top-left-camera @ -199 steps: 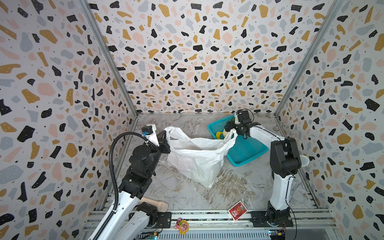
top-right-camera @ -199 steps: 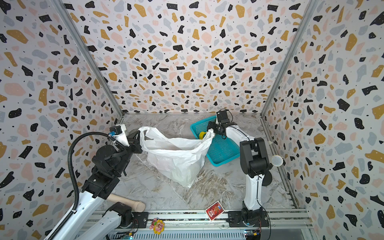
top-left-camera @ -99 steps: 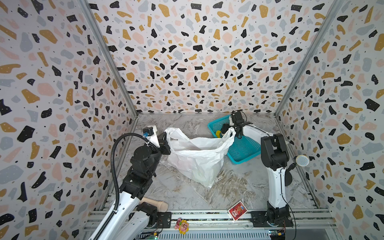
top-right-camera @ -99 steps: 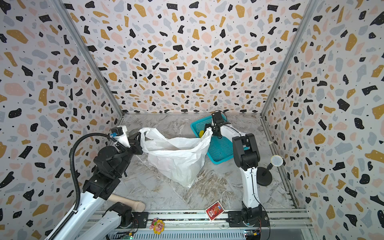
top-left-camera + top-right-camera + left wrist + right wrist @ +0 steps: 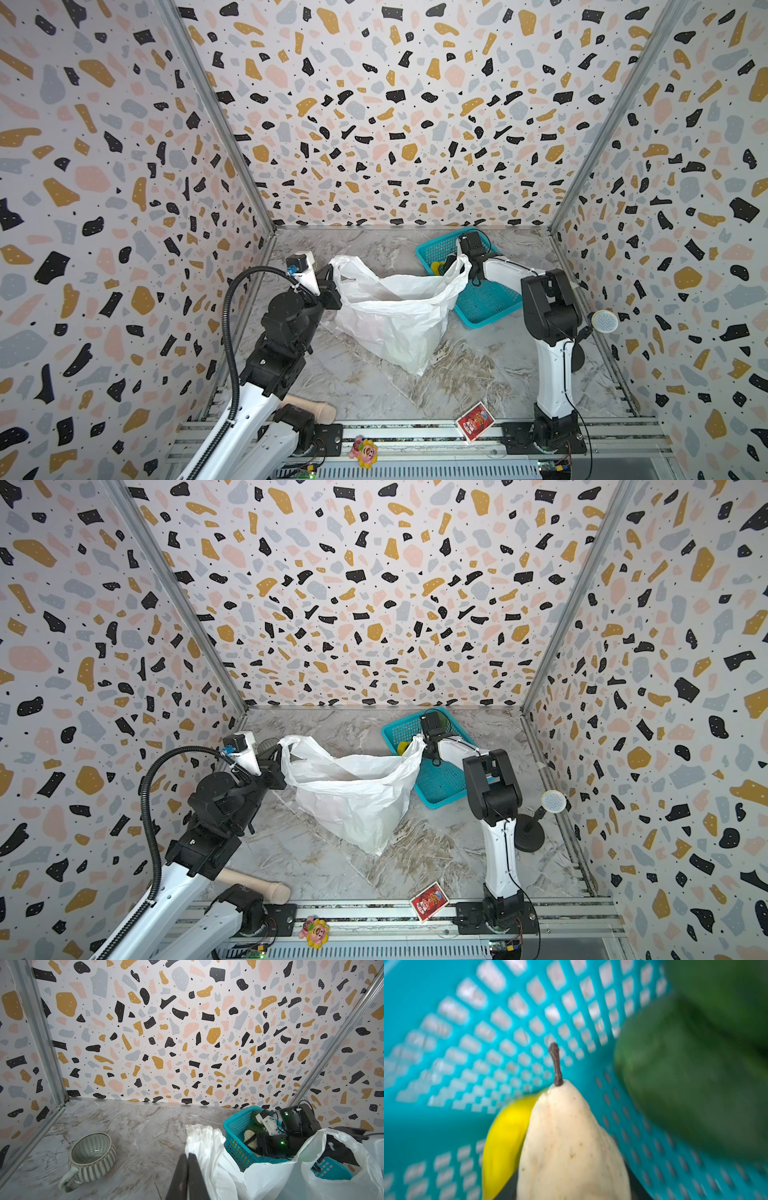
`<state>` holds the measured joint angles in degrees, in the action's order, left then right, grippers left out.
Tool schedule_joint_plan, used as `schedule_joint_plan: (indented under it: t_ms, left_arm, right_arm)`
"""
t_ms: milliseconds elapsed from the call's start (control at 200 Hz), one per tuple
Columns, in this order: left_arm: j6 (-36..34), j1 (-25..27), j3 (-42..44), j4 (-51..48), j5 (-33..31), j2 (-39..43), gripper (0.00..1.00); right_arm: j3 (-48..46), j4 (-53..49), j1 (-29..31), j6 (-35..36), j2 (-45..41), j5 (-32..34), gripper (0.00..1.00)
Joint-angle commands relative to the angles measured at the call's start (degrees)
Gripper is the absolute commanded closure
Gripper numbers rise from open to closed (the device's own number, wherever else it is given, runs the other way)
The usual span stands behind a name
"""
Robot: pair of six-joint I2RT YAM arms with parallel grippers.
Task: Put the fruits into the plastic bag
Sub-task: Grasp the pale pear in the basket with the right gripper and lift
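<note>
The white plastic bag (image 5: 395,307) (image 5: 353,787) stands open mid-table. My left gripper (image 5: 332,286) (image 5: 188,1155) is shut on its near handle (image 5: 203,1140) and holds the mouth up. My right gripper (image 5: 451,266) reaches down into the teal basket (image 5: 486,303) (image 5: 446,1064) behind the bag's other handle. In the right wrist view a cream pear-shaped fruit (image 5: 571,1147) with a brown stem fills the space between the jaws, with dark fingers against both its sides. A yellow banana (image 5: 504,1136) (image 5: 436,267) lies against it. Two dark green fruits (image 5: 685,1084) sit beside them in the basket.
A ribbed ceramic mug (image 5: 93,1157) stands near the left wall behind my left gripper. At the front edge lie a red card pack (image 5: 476,419), a pink-yellow flower toy (image 5: 363,451) and a beige wooden cylinder (image 5: 311,409). A round mesh-headed stand (image 5: 604,321) is by the right wall.
My right arm has folded in toward the basket and its gripper has gone lower, with the jaws narrowing around the cream fruit. The left gripper and bag have not moved.
</note>
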<state>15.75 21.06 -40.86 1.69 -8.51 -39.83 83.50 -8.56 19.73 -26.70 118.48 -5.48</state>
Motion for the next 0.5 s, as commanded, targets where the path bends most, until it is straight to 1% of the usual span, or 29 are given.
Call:
schedule_joint_plan:
  t_ms: [0,60,145,260,385,496]
  left_arm:
    - [-0.7,0.3,-0.4,2.1,0.3,1.1,1.0]
    - [-0.7,0.2,-0.7,2.1,1.1,1.3,1.0]
    - [-0.6,0.3,-1.4,2.1,2.0,1.5,1.0]
    - [0.2,0.3,-2.1,2.3,2.7,1.9,1.0]
    - [1.3,0.3,-2.9,2.4,3.6,1.7,1.0]
    - [1.5,0.3,-3.3,2.1,4.1,1.3,1.0]
  right_arm:
    - [-6.2,6.9,-0.5,0.4,-15.5,-1.6,0.64]
    - [-9.9,8.4,-1.0,0.7,-21.9,-3.5,0.65]
    - [-13.7,11.2,-0.8,3.4,-30.8,-7.4,0.65]
    - [-15.6,13.6,0.6,7.3,-39.6,-12.4,0.63]
    - [-14.8,14.6,4.4,12.0,-44.1,-16.9,0.61]
    - [-12.9,13.2,9.1,15.4,-42.9,-21.2,0.6]
